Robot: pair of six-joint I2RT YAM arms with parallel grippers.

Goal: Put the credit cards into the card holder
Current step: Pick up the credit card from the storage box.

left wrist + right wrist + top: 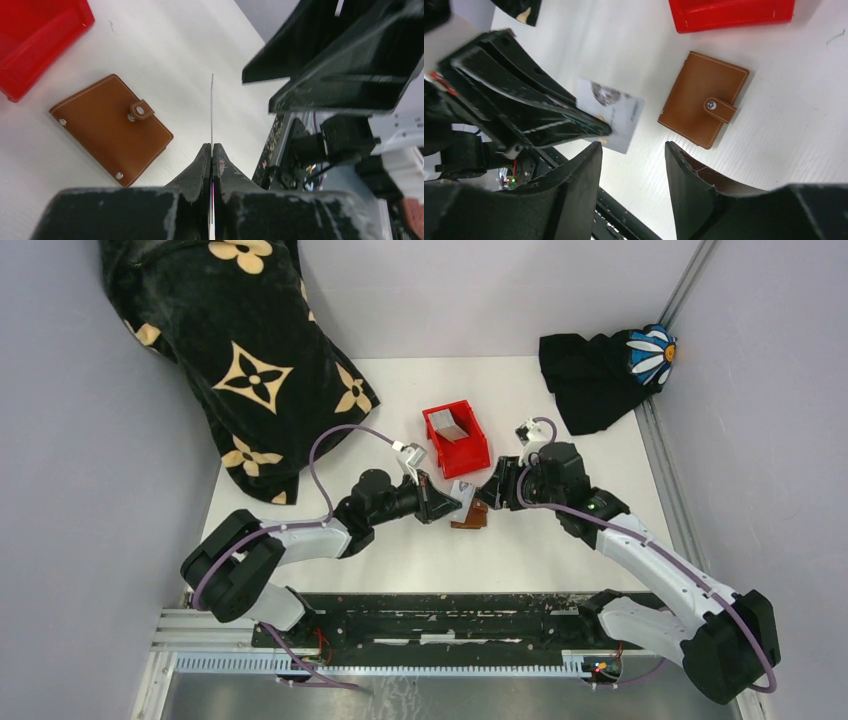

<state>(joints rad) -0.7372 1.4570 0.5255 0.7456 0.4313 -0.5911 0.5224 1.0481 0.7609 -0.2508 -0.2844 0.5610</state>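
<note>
Beside card holder: left pincer clamped on credit card, partly hidden; right pincer gaping, empty.

card holder: brown leather, matt, pale stitching | card: smooth, silvery, slight sheen | bin: glossy red plastic | table: white, matt

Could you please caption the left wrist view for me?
Left gripper pinches a credit card edge-on near the closed card holder.
</note>
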